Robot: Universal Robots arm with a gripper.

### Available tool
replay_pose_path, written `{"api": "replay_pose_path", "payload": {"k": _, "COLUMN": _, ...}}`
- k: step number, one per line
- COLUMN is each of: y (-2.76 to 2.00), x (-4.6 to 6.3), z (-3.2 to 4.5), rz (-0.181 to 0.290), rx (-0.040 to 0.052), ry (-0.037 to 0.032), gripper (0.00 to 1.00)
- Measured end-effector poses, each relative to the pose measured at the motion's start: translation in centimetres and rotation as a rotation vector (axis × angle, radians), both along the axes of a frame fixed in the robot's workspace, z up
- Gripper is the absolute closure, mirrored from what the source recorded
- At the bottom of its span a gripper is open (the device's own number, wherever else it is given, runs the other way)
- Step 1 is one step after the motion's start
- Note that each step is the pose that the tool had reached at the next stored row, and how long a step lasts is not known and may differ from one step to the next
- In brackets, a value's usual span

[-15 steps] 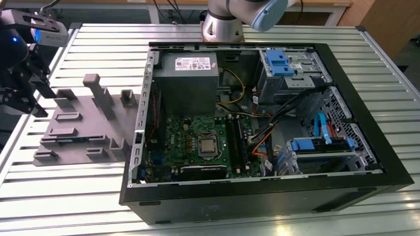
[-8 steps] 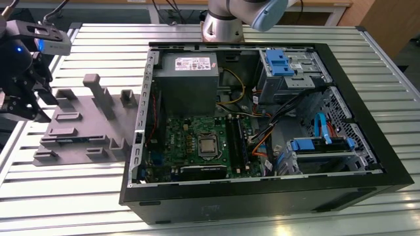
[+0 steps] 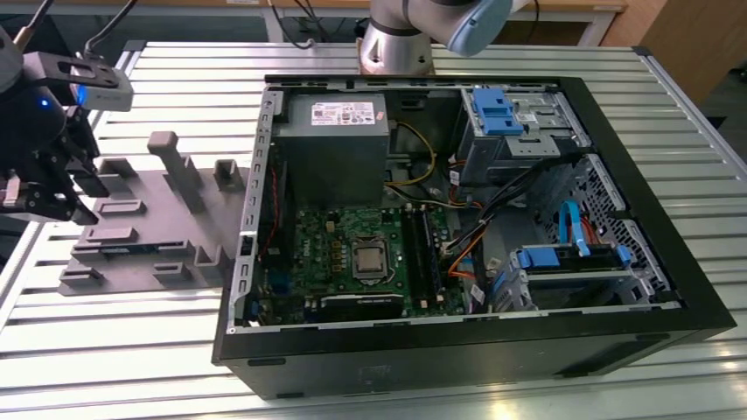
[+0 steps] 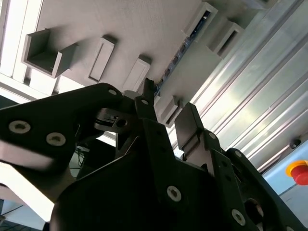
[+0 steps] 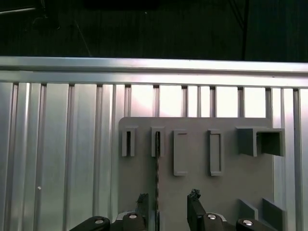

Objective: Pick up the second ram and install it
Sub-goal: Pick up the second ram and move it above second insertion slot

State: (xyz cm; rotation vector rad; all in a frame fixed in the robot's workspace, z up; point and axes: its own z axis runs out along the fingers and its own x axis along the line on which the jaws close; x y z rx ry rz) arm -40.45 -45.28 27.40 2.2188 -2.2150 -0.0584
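Over at 9 o'clock from the open PC case [image 3: 467, 350] in the exterior view, the gripper [image 3: 52, 188] hangs above the grey holder [image 3: 146, 188] on the table [image 3: 688, 114]. It's partly open and empty, straddling the second ram [image 5: 157, 178]. That stands on edge in its slot, probably so the flat sides can be pinched. Count: one stick, four small slot brackets in that row, two fingers [image 5: 196, 211].
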Motion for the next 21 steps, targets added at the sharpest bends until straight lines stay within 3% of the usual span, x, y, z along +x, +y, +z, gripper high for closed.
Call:
{"api": "replay_pose_path", "payload": {"k": 3, "y": -0.05, "x": 0.0, "z": -0.38, "rz": 0.000, "rx": 0.0000, "ry": 0.0000, "gripper": 0.56}}
{"api": "replay_pose_path", "payload": {"k": 4, "y": -0.07, "x": 0.0, "z": -0.51, "rz": 0.000, "rx": 0.0000, "ry": 0.0000, "gripper": 0.63}}
{"api": "replay_pose_path", "payload": {"k": 17, "y": -0.58, "x": 0.0, "z": -2.62, "rz": 0.000, "rx": 0.0000, "ry": -0.0001, "gripper": 0.63}}
{"api": "replay_pose_path", "payload": {"k": 21, "y": -0.58, "x": 0.0, "z": -2.78, "rz": 0.000, "rx": -0.0001, "ry": 0.0001, "gripper": 0.63}}
